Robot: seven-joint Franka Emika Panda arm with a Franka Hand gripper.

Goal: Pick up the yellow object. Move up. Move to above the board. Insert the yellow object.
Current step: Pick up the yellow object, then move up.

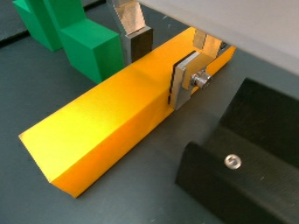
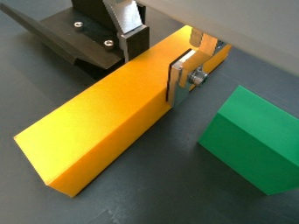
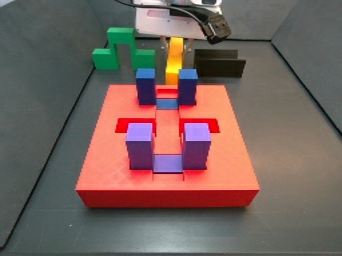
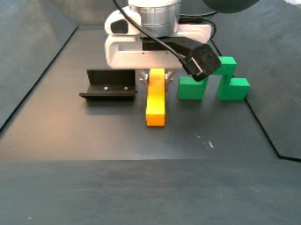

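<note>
The yellow object (image 1: 105,122) (image 2: 100,127) lies flat on the dark floor, a long yellow-orange bar. My gripper (image 1: 162,59) (image 2: 158,59) straddles its middle, one finger on each long side. One silver finger (image 1: 187,77) lies against the bar's side; the dark pad of its partner (image 1: 138,42) lies against the opposite side, so the gripper reads as closed on the bar. In a side view the gripper (image 4: 157,72) hangs low over the bar (image 4: 156,105). The red board (image 3: 107,170) with blue and purple posts sits apart from the bar (image 3: 174,55), closer to that camera.
A green stepped block (image 4: 209,79) (image 3: 118,50) (image 2: 251,140) stands on one side of the bar. The black fixture (image 4: 108,86) (image 3: 221,65) (image 1: 251,166) stands on the opposite side. Both are close to the fingers. Dark walls enclose the floor.
</note>
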